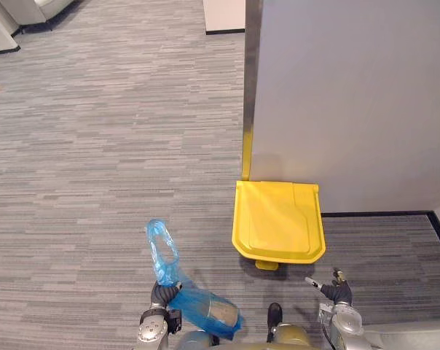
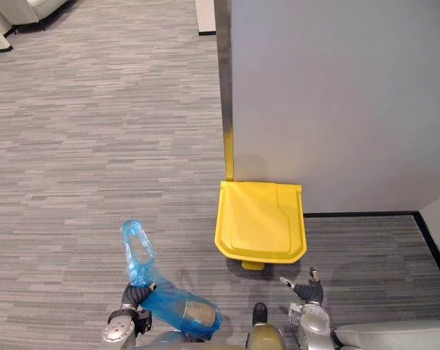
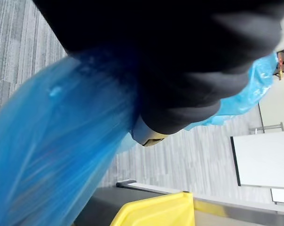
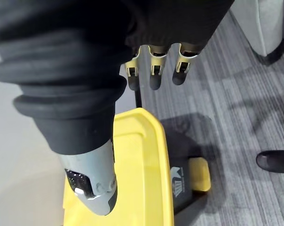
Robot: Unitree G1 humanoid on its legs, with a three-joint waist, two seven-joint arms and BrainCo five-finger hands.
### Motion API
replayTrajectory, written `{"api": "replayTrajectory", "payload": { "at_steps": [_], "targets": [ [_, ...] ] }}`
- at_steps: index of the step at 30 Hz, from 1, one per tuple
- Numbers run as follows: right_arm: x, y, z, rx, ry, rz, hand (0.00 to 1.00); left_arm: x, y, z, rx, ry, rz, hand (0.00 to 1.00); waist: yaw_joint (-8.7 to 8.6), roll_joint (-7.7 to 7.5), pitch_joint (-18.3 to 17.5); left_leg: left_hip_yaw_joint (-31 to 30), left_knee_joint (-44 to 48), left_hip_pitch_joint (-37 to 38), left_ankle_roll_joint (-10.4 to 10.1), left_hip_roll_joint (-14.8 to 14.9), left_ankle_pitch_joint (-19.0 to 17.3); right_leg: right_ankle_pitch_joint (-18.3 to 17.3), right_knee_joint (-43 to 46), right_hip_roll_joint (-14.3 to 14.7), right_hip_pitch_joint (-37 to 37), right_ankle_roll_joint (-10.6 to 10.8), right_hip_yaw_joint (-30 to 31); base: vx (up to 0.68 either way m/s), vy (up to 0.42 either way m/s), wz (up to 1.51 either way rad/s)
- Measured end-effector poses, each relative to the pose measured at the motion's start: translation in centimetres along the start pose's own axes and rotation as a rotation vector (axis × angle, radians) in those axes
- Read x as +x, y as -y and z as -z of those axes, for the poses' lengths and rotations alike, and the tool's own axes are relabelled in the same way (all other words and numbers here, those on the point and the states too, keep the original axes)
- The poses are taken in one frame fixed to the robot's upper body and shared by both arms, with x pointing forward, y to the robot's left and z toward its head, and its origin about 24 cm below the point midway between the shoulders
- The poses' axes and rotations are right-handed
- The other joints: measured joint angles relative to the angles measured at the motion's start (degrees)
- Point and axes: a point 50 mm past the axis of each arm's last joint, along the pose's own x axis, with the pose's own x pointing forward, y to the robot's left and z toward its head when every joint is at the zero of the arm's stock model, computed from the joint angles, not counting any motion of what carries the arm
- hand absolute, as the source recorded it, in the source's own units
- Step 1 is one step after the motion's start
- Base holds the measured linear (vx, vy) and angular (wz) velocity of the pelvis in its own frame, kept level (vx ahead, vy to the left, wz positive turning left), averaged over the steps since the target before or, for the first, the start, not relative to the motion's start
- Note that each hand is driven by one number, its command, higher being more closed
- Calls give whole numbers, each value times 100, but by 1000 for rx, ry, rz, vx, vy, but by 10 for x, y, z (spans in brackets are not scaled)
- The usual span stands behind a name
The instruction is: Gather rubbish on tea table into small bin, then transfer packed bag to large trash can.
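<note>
Head view: my left hand (image 1: 164,294) is at seven o'clock, fingers curled round the neck of the blue bag (image 1: 205,310). The trash can (image 1: 278,222), yellow lid shut, stands at four o'clock against the wall (image 1: 351,102).

Left wrist view: the bag's plastic presses against the hand.

Right wrist view: my right hand (image 4: 153,77) hangs near the can, fingers straight, slightly apart, empty.

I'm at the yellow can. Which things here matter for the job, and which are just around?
Job: blue bag, gripped in left hand; yellow trash can, lid shut; foot pedal; right hand, open, empty.
Just around: grey wall panel; carpet floor; pale furniture at the far corner.
</note>
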Motion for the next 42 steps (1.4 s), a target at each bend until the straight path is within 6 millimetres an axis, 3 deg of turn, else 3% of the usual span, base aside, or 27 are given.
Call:
{"api": "replayTrajectory", "payload": {
  "at_steps": [10, 21, 25, 27, 28, 29, 30, 32, 34, 35, 38, 41, 42],
  "targets": [
    [2, 3, 7, 0, -39, 11, 0, 6, -15, -2, 62, 2, -19, 100, -13, -99, -62, 28, -127, 339, 61, 19, 85, 35, -306, 129, 361, 3, -19, 88, -4, -1],
    [6, -1, 0, 15, -24, 6, 0, 8, -21, -4, 73, 6, -31, 100, -1, -243, -63, 333, 124, 125, 180, -1, -71, 185, -230, 122, 19, 23, 336, -72, 1, -18],
    [7, -1, -1, 17, -19, 7, 0, 8, -21, -4, 73, 6, -32, 100, -10, -346, 36, 456, 827, -104, 225, 90, -481, -404, 1116, 14, -610, 105, 560, -95, 20, -20],
    [6, -1, -2, 27, -18, 11, 0, 9, -20, -8, 71, 20, -29, 100, -23, -440, 148, 398, 1078, -111, 303, 97, -726, -610, 1814, -127, -780, 242, 482, -89, 39, 5],
    [7, -4, -5, 37, -7, 8, 0, 10, -20, -14, 70, 42, -30, 100, -19, -491, 290, 380, 1154, 18, 383, 96, -772, -597, 2691, -223, -1164, 371, 427, -70, 28, 9],
    [5, -6, -5, 49, -4, 6, 0, 11, -19, -17, 70, 57, -29, 100, -38, -458, 464, 364, 1338, 73, 465, 171, -846, -801, 3128, -272, -1486, 423, 295, -51, 22, 4],
    [5, -7, -6, 56, -3, 3, 0, 11, -20, -19, 71, 62, -30, 100, -10, -466, 502, 360, 1457, 85, 465, 223, -915, -858, 2985, -261, -1551, 399, 252, -32, -9, 0],
    [4, -14, -10, 74, 6, -8, 0, 16, -22, -28, 87, 90, -28, 100, 16, -607, 618, 295, 1806, 80, 400, 275, -1138, -810, 1607, -292, -1617, 481, -63, 44, -85, 16],
    [3, -8, -7, 69, -3, 9, 0, 21, -18, -38, 82, 119, -21, 100, -1, -655, 666, 78, 2170, 35, 302, 282, -1410, -894, 1372, -388, -1344, 456, -323, 132, -208, 53],
    [5, -2, -10, 76, 5, 31, 0, 25, -12, -46, 70, 142, -11, 100, 2, -590, 753, -125, 2363, 59, 205, 392, -1555, -699, 1428, -323, -1225, 389, -341, 185, -257, 61],
    [4, 8, -8, 95, 10, 65, 0, 30, -8, -59, 67, 179, -3, 100, -2, -420, 858, -355, 2282, 114, 162, 492, -1587, -777, 1792, -252, -1259, 432, -348, 188, -190, 48],
    [-3, 21, 1, 136, -11, 111, 0, 30, -9, -58, 66, 178, -6, 100, 8, -363, 851, -552, 2054, 373, 81, 617, -1630, -1176, 2345, -160, -1265, 256, -383, 212, -166, 33],
    [-8, 32, 7, 167, -22, 150, 0, 30, -9, -58, 66, 177, -7, 100, 16, -371, 838, -652, 2054, 484, -117, 742, -1720, -1289, 2650, -41, -1267, 99, -347, 239, -174, 28]
  ]
}}
